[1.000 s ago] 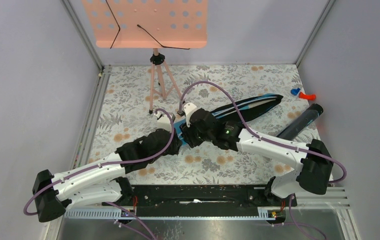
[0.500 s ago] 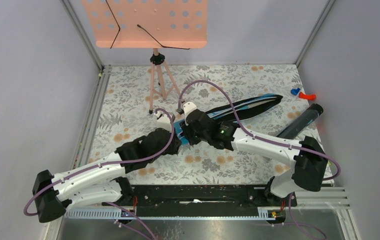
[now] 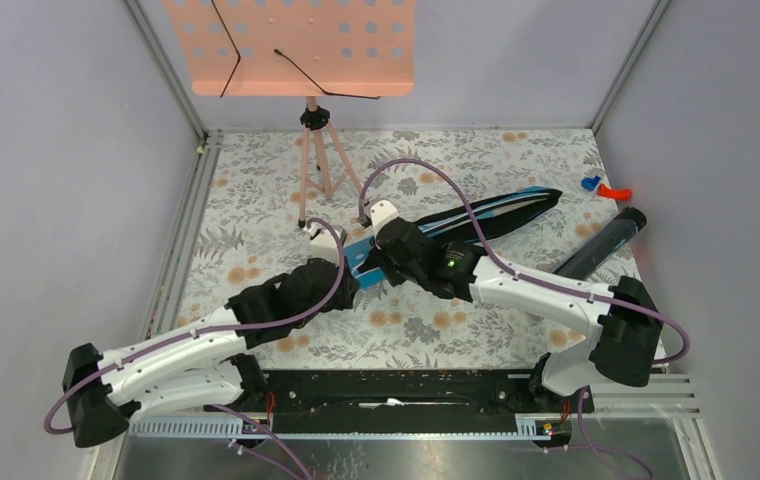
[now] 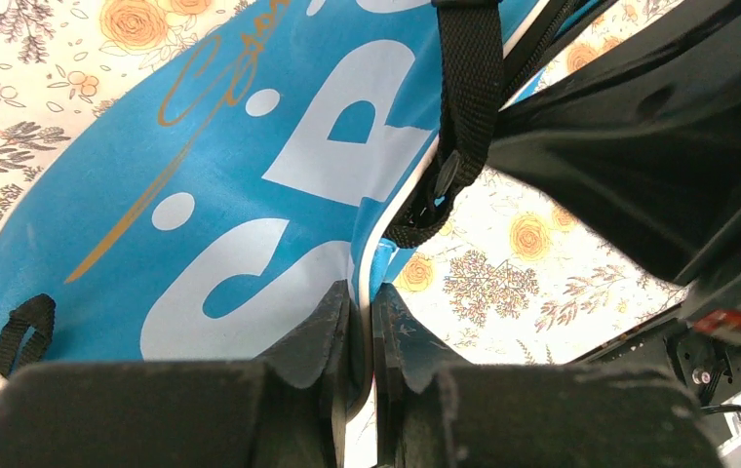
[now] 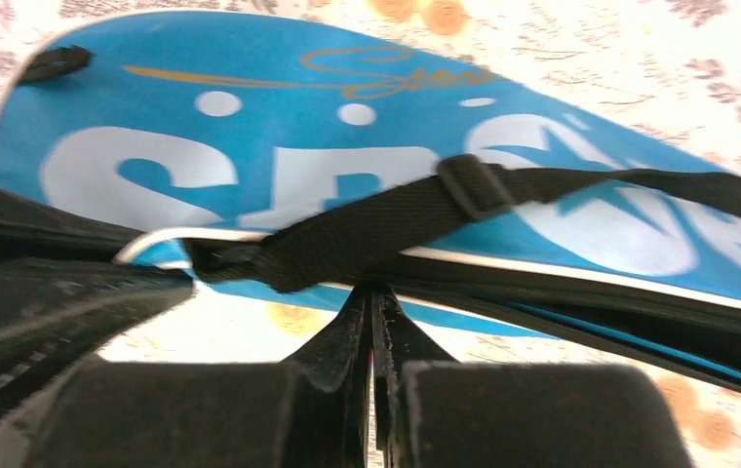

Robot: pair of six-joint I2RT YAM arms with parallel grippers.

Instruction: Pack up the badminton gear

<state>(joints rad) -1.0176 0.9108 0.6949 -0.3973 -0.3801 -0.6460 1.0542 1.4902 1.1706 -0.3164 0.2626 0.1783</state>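
Left wrist view: I see my left gripper (image 4: 362, 310) pinching the white-piped edge of the blue SPORT racket bag (image 4: 201, 195). My right gripper (image 5: 371, 302), pressed fully closed, sits just under its black strap (image 5: 396, 219).

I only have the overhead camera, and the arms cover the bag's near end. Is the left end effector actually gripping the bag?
Observer: Yes, the left wrist camera shows the left end effector pinched on the white-piped edge of the blue bag.
Operator: And the right one?
Observer: The right end effector is shut just under the black strap; whether it caught anything, I cannot tell.
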